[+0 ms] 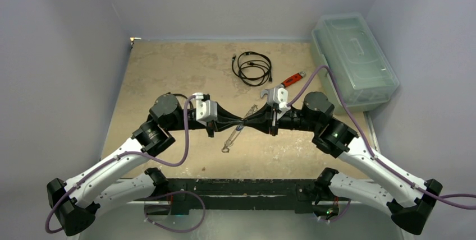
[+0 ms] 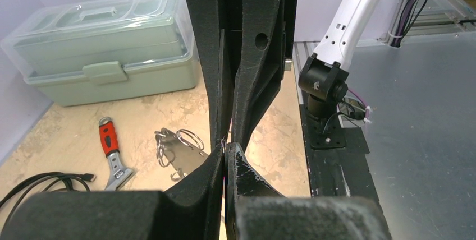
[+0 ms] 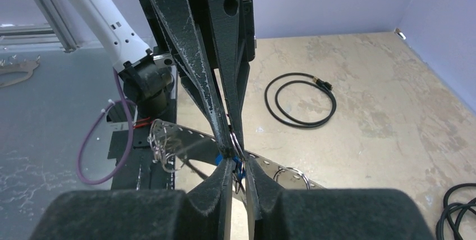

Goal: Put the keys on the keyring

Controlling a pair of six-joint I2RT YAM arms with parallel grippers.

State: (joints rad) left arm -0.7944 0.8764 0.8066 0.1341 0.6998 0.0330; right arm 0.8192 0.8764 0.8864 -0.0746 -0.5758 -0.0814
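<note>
The keyring (image 1: 232, 137) is a thin silvery metal piece with small split rings, hanging aslant between my two grippers above the table. It also shows in the left wrist view (image 2: 181, 153) and as a perforated strip in the right wrist view (image 3: 185, 136). My left gripper (image 2: 226, 151) is shut on a thin wire loop of the keyring; from above it sits at the centre (image 1: 240, 123). My right gripper (image 3: 238, 160) faces it tip to tip (image 1: 251, 120) and is just closing on the thin wire loop. I cannot make out the plain silver key.
A pale green lidded toolbox (image 1: 353, 60) stands at the back right. A red-handled wrench (image 1: 290, 81) lies beside the right wrist. A coiled black cable (image 1: 252, 67) lies at the back centre. Another black cable (image 3: 457, 206) lies near the middle of the right wrist view.
</note>
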